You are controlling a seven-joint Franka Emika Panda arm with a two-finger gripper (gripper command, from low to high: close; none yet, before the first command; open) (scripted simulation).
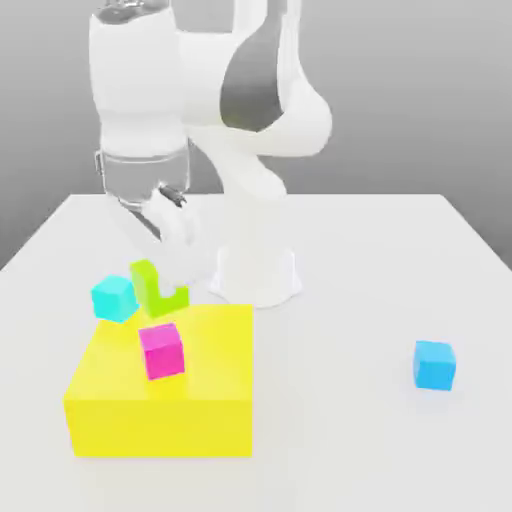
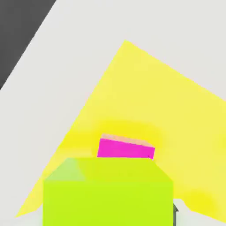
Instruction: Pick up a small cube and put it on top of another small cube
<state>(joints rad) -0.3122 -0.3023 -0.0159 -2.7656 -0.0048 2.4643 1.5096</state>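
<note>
White arm bent low, hand (image 1: pixel 165 285) clamped, fingers pointing down.

A lime-green cube (image 2: pixel 108 192) sits close to the camera, its top face and front face both visible. Just beyond its far edge shows a strip of a magenta cube (image 2: pixel 126 148), mostly hidden behind it. Both lie over a big yellow block (image 2: pixel 145 97), whose top spreads out as a wide wedge. Around it is a pale table (image 2: pixel 66 66), and past the table's edge a dark grey background (image 2: pixel 17 31).
</note>
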